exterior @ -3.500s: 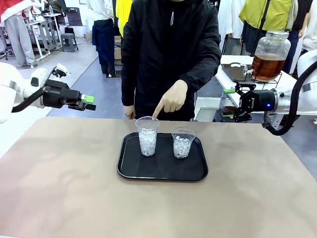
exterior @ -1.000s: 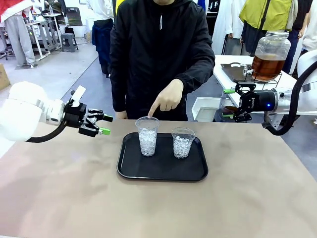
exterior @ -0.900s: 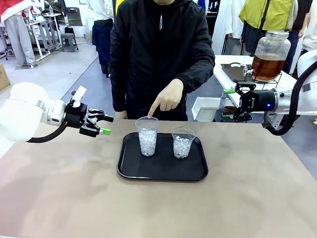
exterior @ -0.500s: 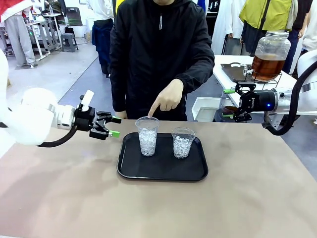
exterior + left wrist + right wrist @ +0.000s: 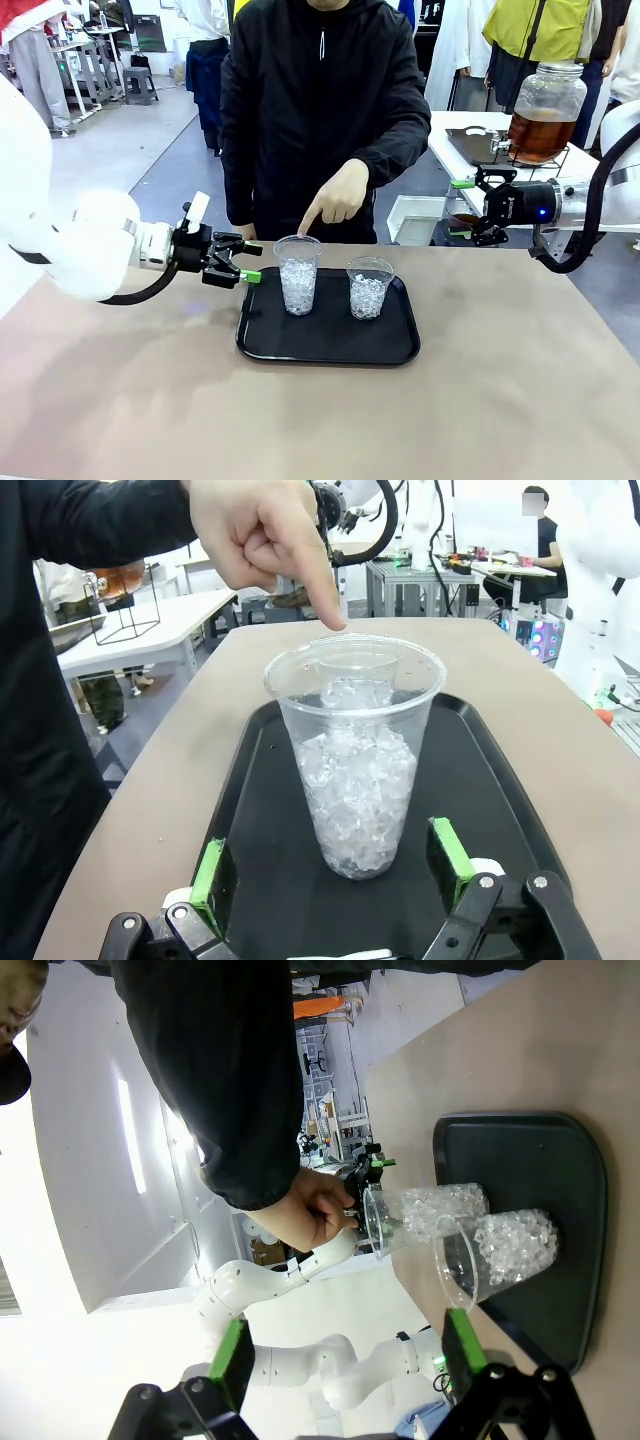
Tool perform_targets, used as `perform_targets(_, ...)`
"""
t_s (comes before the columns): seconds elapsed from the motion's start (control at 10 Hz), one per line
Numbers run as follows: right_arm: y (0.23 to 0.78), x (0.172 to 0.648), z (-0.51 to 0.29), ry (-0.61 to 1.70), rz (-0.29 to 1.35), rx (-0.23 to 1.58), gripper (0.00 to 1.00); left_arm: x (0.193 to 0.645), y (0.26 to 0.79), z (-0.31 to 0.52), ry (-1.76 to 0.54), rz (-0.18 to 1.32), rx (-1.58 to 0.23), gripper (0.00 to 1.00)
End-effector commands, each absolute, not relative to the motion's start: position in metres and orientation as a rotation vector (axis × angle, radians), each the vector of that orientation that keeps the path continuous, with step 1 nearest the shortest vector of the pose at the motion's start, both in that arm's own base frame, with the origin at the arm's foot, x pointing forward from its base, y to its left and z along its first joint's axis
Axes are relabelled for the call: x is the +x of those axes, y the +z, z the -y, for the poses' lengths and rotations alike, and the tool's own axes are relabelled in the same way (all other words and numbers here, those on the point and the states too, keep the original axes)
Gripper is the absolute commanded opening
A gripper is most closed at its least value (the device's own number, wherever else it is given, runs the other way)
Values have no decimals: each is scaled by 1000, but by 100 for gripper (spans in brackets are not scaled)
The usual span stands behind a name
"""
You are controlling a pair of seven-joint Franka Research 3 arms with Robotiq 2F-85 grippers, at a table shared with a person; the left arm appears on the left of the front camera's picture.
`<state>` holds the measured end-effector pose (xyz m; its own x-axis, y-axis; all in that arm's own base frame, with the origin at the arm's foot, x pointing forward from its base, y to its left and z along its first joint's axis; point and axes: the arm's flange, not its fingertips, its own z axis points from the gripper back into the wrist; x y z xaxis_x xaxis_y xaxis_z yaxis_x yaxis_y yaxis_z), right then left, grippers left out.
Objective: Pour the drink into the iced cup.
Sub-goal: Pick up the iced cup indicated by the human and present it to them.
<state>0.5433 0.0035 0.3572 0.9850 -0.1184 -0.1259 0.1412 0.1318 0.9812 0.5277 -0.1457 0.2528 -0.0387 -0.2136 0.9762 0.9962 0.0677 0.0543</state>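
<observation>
Two clear iced cups stand on a black tray [image 5: 330,350]: a taller cup [image 5: 298,274] on the left and a shorter cup [image 5: 369,287] on the right. The person's hand [image 5: 340,196] points a finger down at the taller cup's rim. My left gripper [image 5: 248,262] is open, just left of the taller cup [image 5: 354,755], whose base sits between the green pads [image 5: 211,872] in the left wrist view. The drink [image 5: 538,135] is amber liquid in a glass dispenser jar at the far right. My right gripper [image 5: 460,210] hangs open beyond the table's right far edge.
The jar stands on a wire stand on a white side table [image 5: 470,150] behind my right arm. A person in a black jacket [image 5: 325,110] stands at the far edge. Bare brown tabletop [image 5: 320,420] spreads in front of the tray.
My left arm has swung right and forward across the table, bringing its open gripper up to the taller cup. The right arm and the pointing hand have stayed still.
</observation>
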Motion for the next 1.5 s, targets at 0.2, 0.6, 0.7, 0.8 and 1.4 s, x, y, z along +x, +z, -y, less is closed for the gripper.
perform_targets(0.2,359,543,-4,-192,-8,1418,100,539,248,165,-1300,1126,-978,100)
perform_targets(0.6,359,543,-4,-192,-8,1418,100,544,243,177,-1314,1113,-1015,100)
perform_targets(0.7,359,543,-4,-192,-8,1418,100,545,241,180,-1316,1111,-1024,100)
perform_targets(0.8,359,543,-4,-192,-8,1418,100,545,239,183,-1318,1110,-1031,100)
perform_targets(1.4,359,543,-4,-192,-8,1418,100,550,228,205,-1320,1119,-1078,100)
